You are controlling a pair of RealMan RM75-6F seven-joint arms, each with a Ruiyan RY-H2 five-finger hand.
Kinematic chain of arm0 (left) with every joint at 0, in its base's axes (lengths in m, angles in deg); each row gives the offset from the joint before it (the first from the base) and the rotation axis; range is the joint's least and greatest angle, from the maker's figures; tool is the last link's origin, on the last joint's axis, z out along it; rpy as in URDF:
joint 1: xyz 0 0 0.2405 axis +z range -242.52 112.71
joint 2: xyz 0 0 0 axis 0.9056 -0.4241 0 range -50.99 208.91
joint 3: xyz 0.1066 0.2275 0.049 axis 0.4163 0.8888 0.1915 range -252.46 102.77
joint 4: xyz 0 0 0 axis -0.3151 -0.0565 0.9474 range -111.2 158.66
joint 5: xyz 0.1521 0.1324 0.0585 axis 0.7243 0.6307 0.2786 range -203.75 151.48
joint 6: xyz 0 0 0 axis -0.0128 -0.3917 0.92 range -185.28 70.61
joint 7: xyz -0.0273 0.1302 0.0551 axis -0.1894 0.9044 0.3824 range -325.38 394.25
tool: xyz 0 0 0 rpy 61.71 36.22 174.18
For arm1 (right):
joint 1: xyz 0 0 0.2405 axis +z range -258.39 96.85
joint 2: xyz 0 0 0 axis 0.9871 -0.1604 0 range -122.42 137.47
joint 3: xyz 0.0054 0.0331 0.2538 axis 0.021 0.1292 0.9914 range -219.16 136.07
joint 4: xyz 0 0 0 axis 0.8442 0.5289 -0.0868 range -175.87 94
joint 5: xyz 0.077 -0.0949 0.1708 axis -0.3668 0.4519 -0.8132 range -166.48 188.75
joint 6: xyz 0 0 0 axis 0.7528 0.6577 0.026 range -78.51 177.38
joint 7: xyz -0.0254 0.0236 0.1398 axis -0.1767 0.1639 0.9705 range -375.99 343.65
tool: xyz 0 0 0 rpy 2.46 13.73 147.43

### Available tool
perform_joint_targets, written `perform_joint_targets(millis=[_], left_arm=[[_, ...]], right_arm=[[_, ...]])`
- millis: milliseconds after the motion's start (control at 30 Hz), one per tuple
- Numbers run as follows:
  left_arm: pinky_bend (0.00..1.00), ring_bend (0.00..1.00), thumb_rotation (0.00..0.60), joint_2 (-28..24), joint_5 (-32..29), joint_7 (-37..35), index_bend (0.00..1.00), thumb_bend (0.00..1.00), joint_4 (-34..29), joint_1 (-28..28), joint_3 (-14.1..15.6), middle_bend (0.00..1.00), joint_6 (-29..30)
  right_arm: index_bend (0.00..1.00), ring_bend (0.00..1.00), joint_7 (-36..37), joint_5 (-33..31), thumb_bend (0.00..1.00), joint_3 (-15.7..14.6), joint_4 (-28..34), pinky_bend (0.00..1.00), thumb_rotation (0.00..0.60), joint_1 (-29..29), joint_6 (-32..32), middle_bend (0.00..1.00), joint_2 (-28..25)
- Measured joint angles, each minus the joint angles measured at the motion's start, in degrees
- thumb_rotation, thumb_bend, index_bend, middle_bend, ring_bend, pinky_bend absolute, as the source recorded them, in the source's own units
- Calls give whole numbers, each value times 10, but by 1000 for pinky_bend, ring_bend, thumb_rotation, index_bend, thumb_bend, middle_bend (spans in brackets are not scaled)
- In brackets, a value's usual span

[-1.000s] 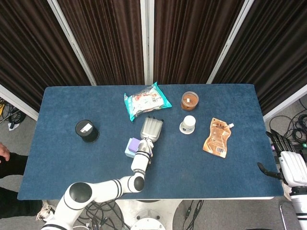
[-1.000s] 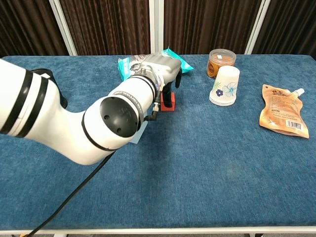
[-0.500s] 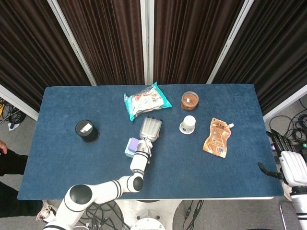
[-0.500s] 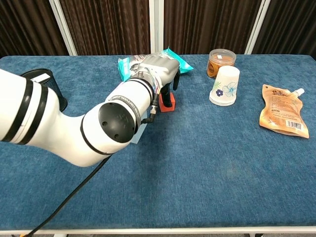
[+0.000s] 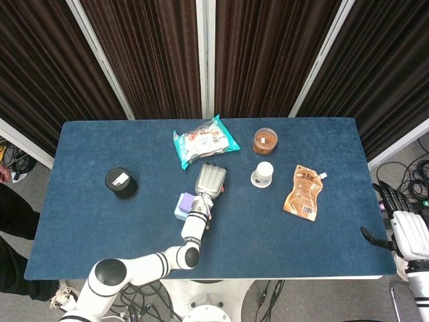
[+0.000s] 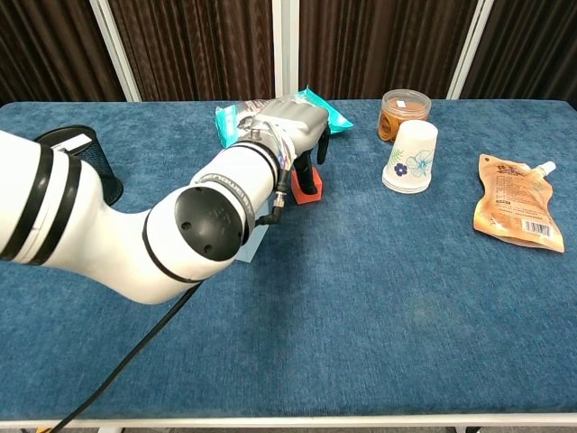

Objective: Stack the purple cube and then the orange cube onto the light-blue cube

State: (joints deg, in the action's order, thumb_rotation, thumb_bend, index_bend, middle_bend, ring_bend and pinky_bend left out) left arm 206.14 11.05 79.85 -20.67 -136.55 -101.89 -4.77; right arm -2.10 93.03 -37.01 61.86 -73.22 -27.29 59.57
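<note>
I have the left hand point(image 6: 293, 126) reaching over the middle of the table point(image 5: 94, 141), palm down, and its fingers point(image 6: 319, 152) hang around the orange cube point(image 6: 307, 189). In the chest view the dark fingers come down on the cube, and the cube sits on the cloth or very close to it. I cannot tell if the hand really grips the cube or only surrounds it, because the palm and the forearm cover most of it. In the head view the hand point(image 5: 210, 180) hides the cube almost fully.

The purple cube point(image 5: 186, 201) lies on the light-blue cube point(image 5: 179, 213), just beside the left wrist on its left side. In the chest view my own arm hides this pair, except for a pale blue corner.

The right hand point(image 5: 377, 240) I see only as a dark part at the right edge of the head view, off the table; its fingers are too unclear to judge.

Behind the left hand lies a snack bag point(image 5: 204, 141). To the right are a paper cup point(image 6: 411, 157), a jar point(image 6: 404, 111) behind it, and an orange pouch point(image 6: 515, 202). A black can point(image 5: 121, 182) stands at the left.
</note>
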Motion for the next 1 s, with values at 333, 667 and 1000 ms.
perform_joint_targets(millis=[333,667,1000], left_arm=[[365,411,600,-20,-1,12,506,283,-48,9,-7,662,8],[371,414,600,-74,-40,83,506,283,-189,4,-35,662,58],[370,415,600,-158,-64,152,506,284,-365,-8,-59,662,134]], right_arm=[[0,0,-4,-2,177,0,-1,0,600,1,2,0,2],[0,0,-14,6,178,-2,3,0,600,-1,-5,0,5],[0,0,-21,9,177,-4,5,0,600,-2,-8,0,6]])
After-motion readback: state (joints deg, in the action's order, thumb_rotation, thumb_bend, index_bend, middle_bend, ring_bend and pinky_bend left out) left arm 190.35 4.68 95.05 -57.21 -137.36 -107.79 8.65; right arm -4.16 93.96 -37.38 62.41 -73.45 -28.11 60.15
